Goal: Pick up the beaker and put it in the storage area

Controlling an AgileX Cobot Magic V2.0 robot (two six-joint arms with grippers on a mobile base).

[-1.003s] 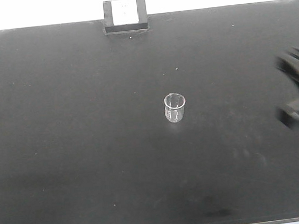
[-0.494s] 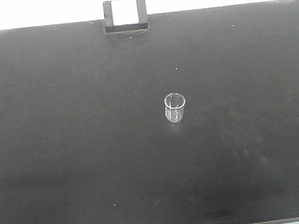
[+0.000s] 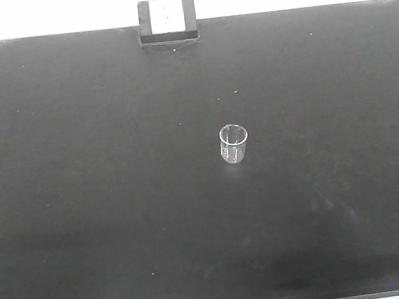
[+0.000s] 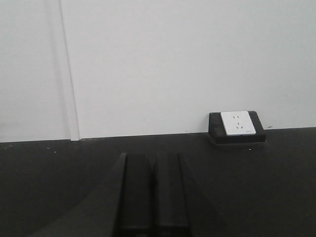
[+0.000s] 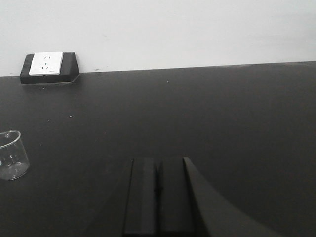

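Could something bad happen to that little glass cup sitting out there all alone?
Maybe. The beaker is clear glass on a dark storage area, so it is hard to see, and the right gripper sits well away from it with its fingers together. A careless swing could tip the upright beaker. Nothing around would stop it rolling.

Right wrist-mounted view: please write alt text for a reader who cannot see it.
The right gripper, its dark jaws pressed together and holding nothing, hangs over a wide matte black flat surface. A small clear glass beaker stands upright at the left edge, cut off by the frame. A black block with a white socket face sits against the pale wall.
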